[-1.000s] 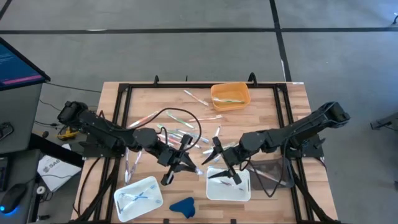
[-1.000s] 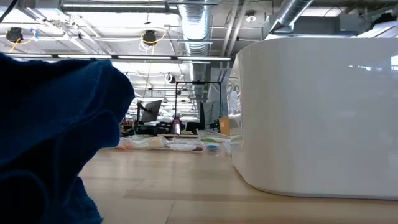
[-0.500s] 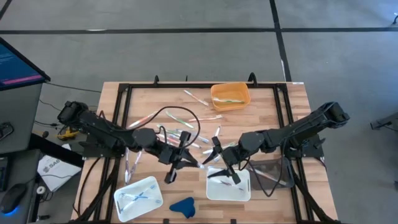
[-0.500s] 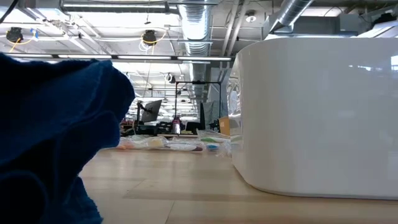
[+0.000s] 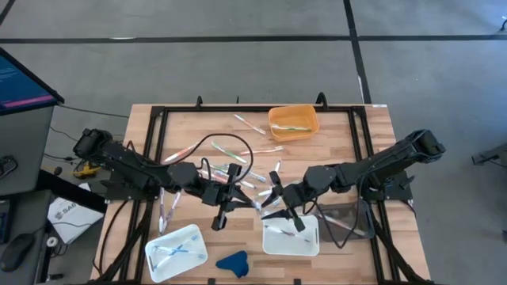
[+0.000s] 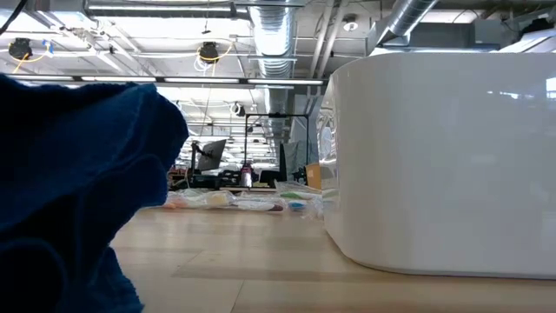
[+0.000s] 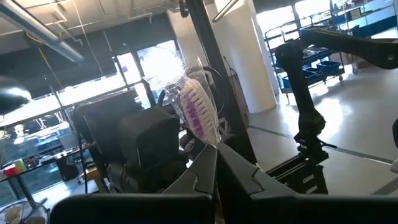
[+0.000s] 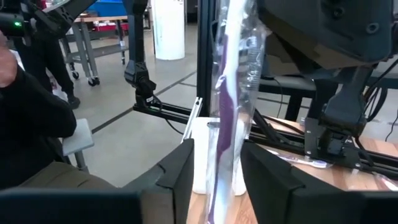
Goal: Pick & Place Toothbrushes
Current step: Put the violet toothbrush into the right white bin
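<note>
One slim wrapped toothbrush (image 7: 198,112), crinkly clear plastic over purple bristles, spans mid-counter (image 5: 372,127) between both tools: left tool (image 5: 230,204) pinches one end, right tool (image 5: 279,207) sits part open around the other.

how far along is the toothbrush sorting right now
Partly done. A few toothbrushes already lie in the white tray and the orange bin. Left gripper pinches one clear-wrapped purple-bristled toothbrush, with right gripper still part open around it. Many loose white toothbrushes remain on the wooden table.
</note>
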